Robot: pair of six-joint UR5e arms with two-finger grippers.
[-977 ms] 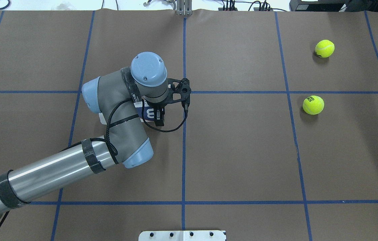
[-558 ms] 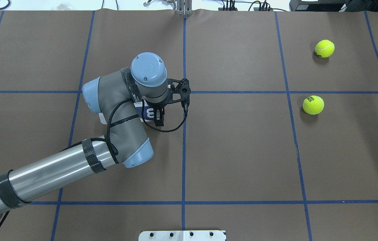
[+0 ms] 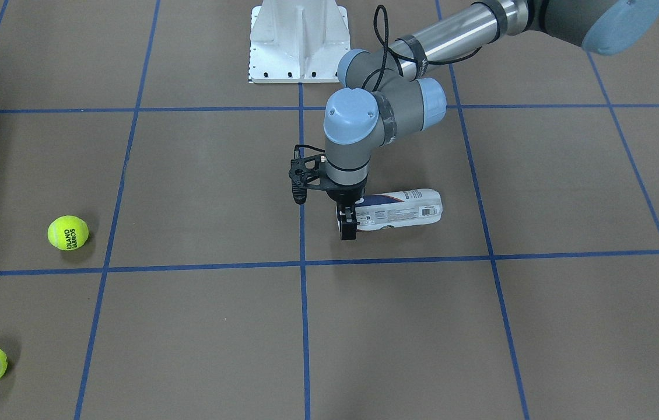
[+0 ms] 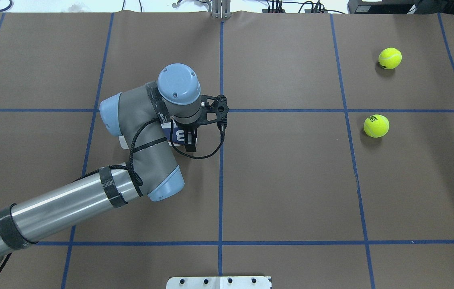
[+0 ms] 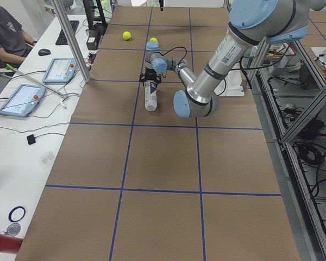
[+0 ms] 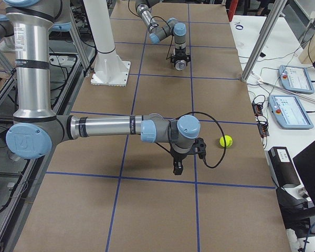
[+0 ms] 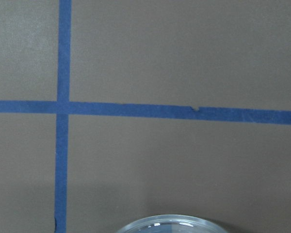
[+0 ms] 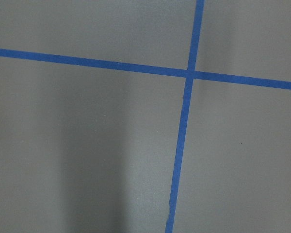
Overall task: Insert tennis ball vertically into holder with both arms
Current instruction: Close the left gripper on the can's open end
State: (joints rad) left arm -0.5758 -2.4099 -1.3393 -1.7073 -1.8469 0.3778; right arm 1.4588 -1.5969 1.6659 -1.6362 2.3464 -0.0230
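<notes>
Plastic holder (image 3: 402, 210) lying flat, rim end at left jaws, clamp unclear | presumably for uprighting | right jaws: cannot tell

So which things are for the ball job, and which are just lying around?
For the job:
holder, lying on its side
printed tennis ball
other tennis ball
left arm
right arm

Just lying about:
white base
tablet
mouse
</notes>
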